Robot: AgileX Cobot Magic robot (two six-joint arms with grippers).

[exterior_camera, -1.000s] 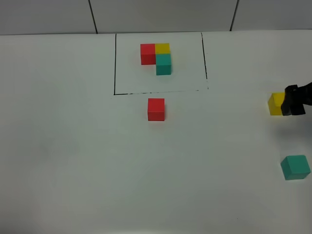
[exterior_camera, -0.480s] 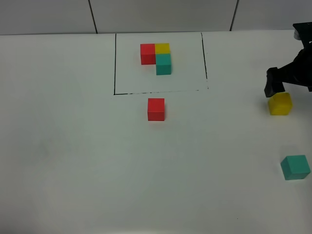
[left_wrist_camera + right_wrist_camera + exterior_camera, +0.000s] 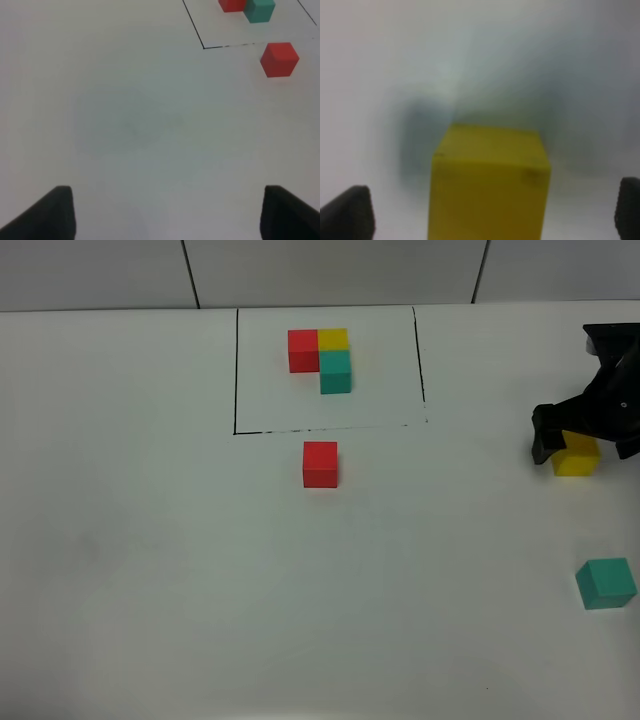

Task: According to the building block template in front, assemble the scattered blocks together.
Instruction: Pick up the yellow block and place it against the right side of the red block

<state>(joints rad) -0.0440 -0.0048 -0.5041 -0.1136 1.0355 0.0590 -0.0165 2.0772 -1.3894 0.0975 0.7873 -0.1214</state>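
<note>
A white surface (image 3: 150,540) is seen from a high camera. Toward 12 o'clock, a thin black outline (image 3: 236,370) is drawn on it, and inside lies the template (image 3: 325,360): a red cube, a yellow cube touching it at its 3 o'clock side, and a teal cube touching the yellow one at its 6 o'clock side, making an L. Three loose cubes are scattered outside the outline. The red cube (image 3: 320,464) is set just past the outline's 6 o'clock line, near the middle of the surface. The yellow cube (image 3: 577,456) is placed far out at 3 o'clock, well apart from the red one. The teal cube (image 3: 606,583) is found at about 4 o'clock, apart from the yellow cube and at its 6 o'clock side. The black right fingers (image 3: 543,440) are spread wide and lowered on either side of the yellow cube; in the right wrist view, bare surface is seen between the yellow cube (image 3: 490,185) and each of the right fingers (image 3: 347,212), so nothing is gripped. In the left wrist view, the left fingers (image 3: 50,215) are held wide apart over bare surface, with nothing between them, and the red cube (image 3: 279,59) is seen far beyond them.
</note>
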